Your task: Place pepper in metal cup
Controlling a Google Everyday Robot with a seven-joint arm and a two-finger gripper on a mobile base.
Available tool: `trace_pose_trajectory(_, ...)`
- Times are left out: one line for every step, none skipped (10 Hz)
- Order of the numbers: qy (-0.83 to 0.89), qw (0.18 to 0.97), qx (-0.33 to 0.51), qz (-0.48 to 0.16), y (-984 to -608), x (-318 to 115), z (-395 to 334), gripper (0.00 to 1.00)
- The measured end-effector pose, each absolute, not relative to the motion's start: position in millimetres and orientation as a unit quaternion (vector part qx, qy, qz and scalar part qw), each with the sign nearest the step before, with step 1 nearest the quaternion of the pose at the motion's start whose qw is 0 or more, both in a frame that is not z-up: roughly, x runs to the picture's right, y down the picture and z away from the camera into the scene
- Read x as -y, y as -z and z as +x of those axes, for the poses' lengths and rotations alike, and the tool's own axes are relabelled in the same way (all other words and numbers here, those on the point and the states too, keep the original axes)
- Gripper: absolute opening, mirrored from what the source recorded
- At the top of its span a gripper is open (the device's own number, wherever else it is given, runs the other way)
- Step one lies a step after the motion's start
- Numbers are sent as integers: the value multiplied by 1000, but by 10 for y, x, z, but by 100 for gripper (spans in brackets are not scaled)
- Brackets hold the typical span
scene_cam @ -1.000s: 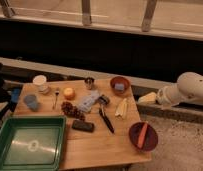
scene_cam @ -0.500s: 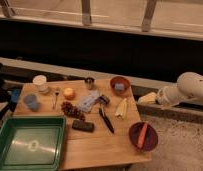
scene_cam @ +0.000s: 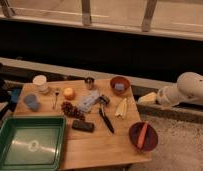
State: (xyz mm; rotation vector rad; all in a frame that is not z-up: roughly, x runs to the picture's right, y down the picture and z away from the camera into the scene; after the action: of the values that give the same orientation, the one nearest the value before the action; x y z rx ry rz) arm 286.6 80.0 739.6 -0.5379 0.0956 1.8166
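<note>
Nothing has shifted since a second ago: my white robot arm (scene_cam: 192, 89) still reaches in level from the right edge, off the light wooden table (scene_cam: 105, 147). Its cream-coloured gripper (scene_cam: 147, 98) hangs just beyond the table's far right corner, fingers spread wide and holding nothing.

Left to right, I count one green plastic tray (scene_cam: 30, 145) and three cups: a blue-grey cup (scene_cam: 31, 102), a white cup (scene_cam: 40, 83) and the small shiny metal cup (scene_cam: 89, 82). One small round orange fruit (scene_cam: 69, 93) sits between the last two. Two bowls follow: a brown bowl (scene_cam: 120, 85) and a dark red bowl (scene_cam: 143, 136). One long, slim orange-red pepper (scene_cam: 142, 135) lies in the dark red bowl, well apart from the metal cup.

I cannot make out the small dark things mid-table, and the picture's edge cuts off the arm.
</note>
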Motion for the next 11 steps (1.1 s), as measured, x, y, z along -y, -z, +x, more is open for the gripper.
trace_pose_trajectory(-774, 590, -43, -227, -7370, -788, 2850, 80)
trace_pose_trajectory(-766, 601, -46, -224, -7310, -751, 2775, 80)
trace_pose_trajectory(-756, 612, -47, -228, -7231, -734, 2631, 80)
trace_pose_trajectory(-751, 616, -49, -232, -7175, -778, 2558, 80)
trace_pose_trajectory(-750, 614, -55, -241, -7084, -962, 2519, 80)
trace_pose_trajectory(-749, 611, -59, -248, -7069, -1081, 2496, 80)
trace_pose_trajectory(-747, 609, -65, -257, -7072, -1171, 2475, 80)
trace_pose_trajectory(-740, 607, -74, -279, -7069, -1311, 2455, 80)
trace_pose_trajectory(-730, 609, -88, -298, -7033, -1457, 2435, 80)
trace_pose_trajectory(-723, 611, -93, -308, -7027, -1506, 2399, 80)
trace_pose_trajectory(-722, 612, -94, -309, -7024, -1511, 2388, 80)
